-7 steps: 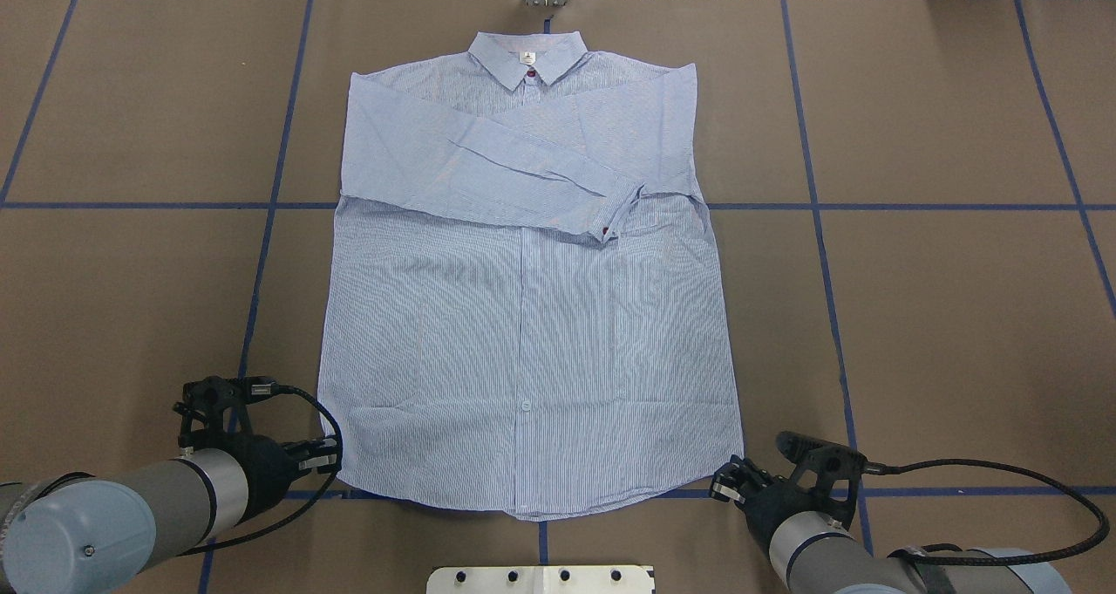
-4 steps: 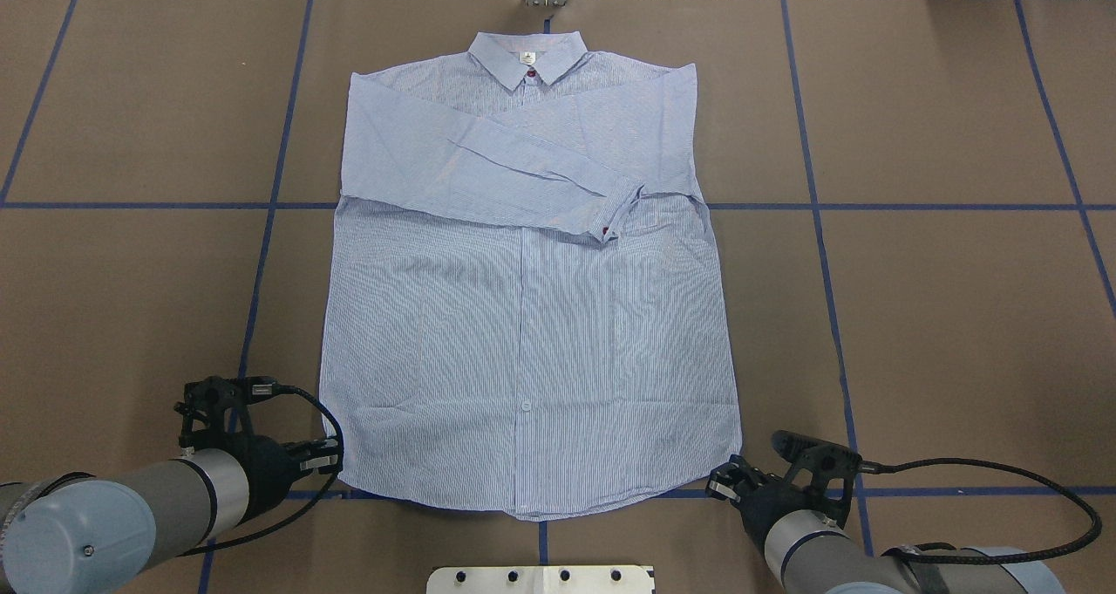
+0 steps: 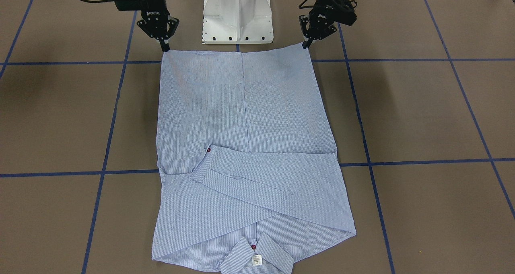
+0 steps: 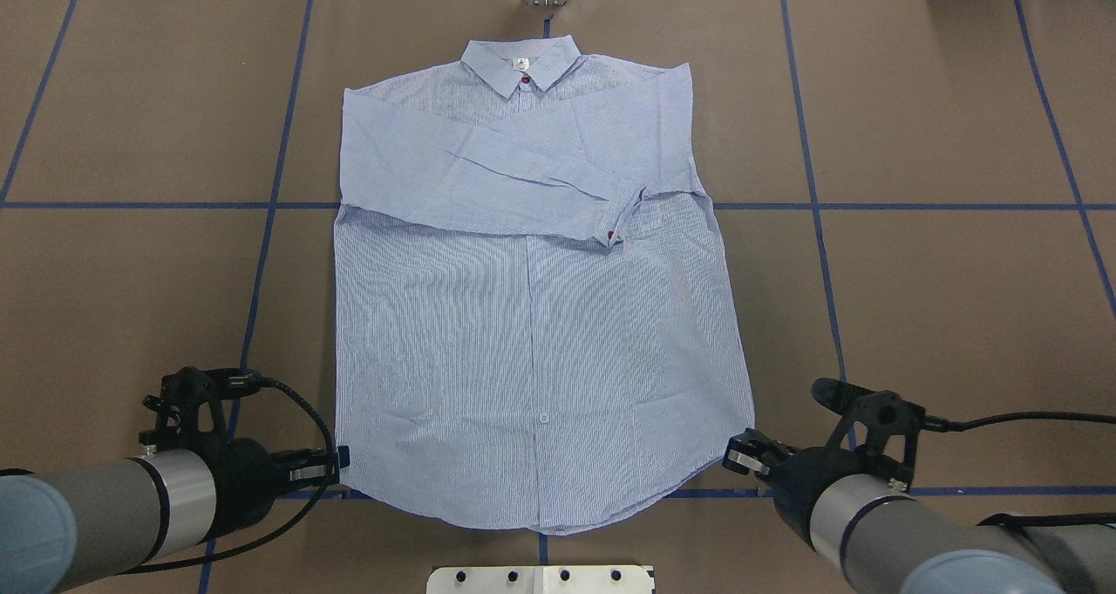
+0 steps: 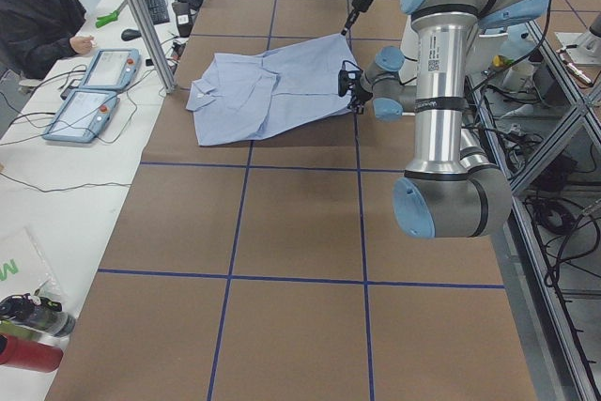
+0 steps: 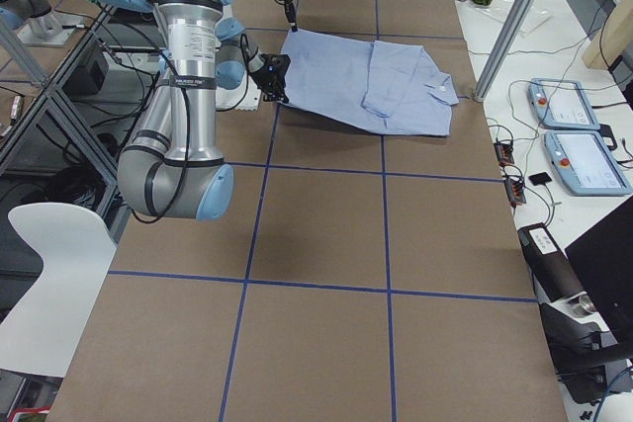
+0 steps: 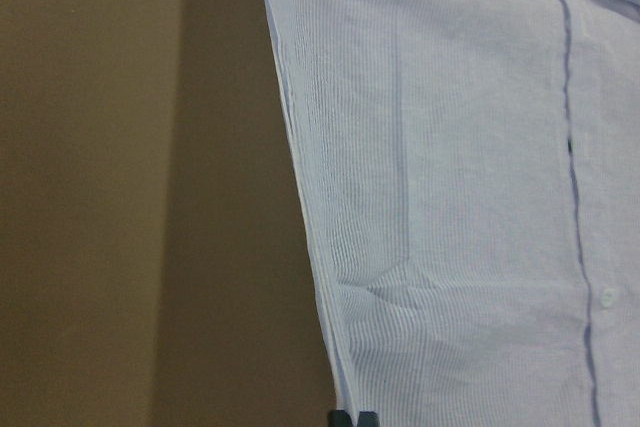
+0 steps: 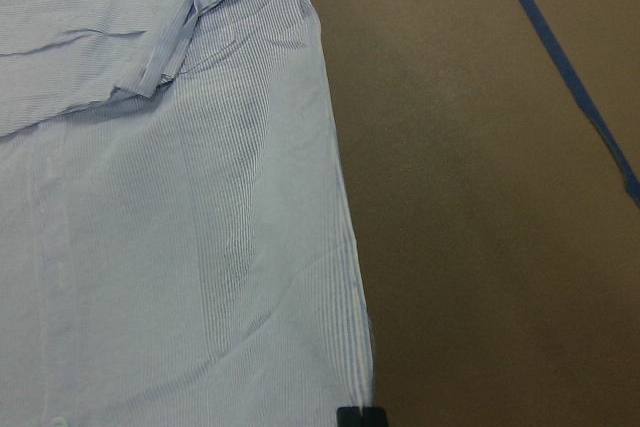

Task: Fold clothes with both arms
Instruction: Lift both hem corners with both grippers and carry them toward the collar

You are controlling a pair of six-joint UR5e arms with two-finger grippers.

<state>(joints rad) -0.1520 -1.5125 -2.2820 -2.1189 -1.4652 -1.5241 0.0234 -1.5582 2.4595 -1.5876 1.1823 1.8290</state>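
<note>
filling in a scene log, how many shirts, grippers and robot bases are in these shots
shirt: 1
grippers: 2 (left gripper, right gripper)
white pedestal base: 1
total: 4

Shirt (image 4: 532, 315): light blue-and-white stripes, front up, sleeves folded across chest, collar at far end, hem edge lifted.
Left gripper (image 4: 342, 460): clamped on hem's left corner.
Right gripper (image 4: 738, 454): clamped on hem's right corner.
</note>
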